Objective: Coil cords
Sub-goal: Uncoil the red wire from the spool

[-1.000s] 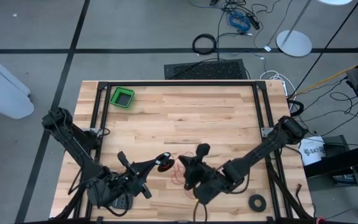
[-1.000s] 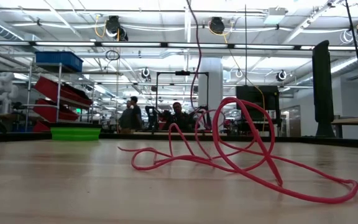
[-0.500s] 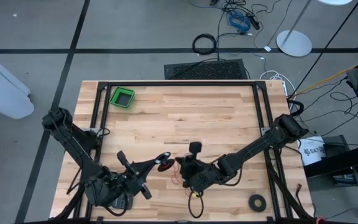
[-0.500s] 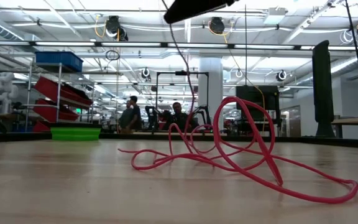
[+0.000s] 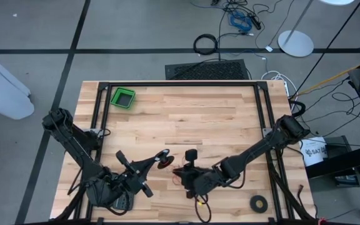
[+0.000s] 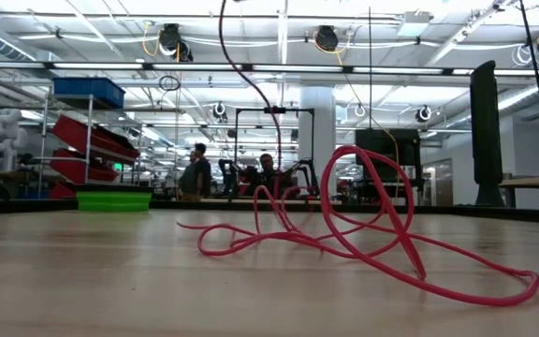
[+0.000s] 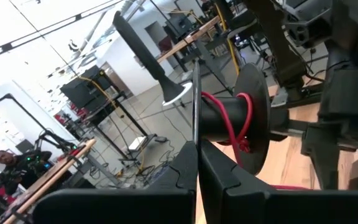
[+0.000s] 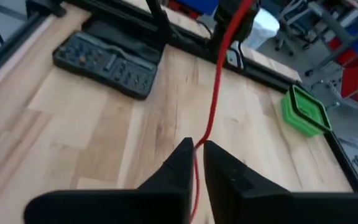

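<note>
The left gripper (image 5: 159, 159) is clamped on a spool (image 7: 229, 118) with only a few turns of red cord (image 6: 363, 225) wound on. The right gripper (image 8: 194, 152), fingers nearly together, has the cord running between them. Most cord lies loose on the table (image 5: 217, 119); winding looks barely begun.
</note>
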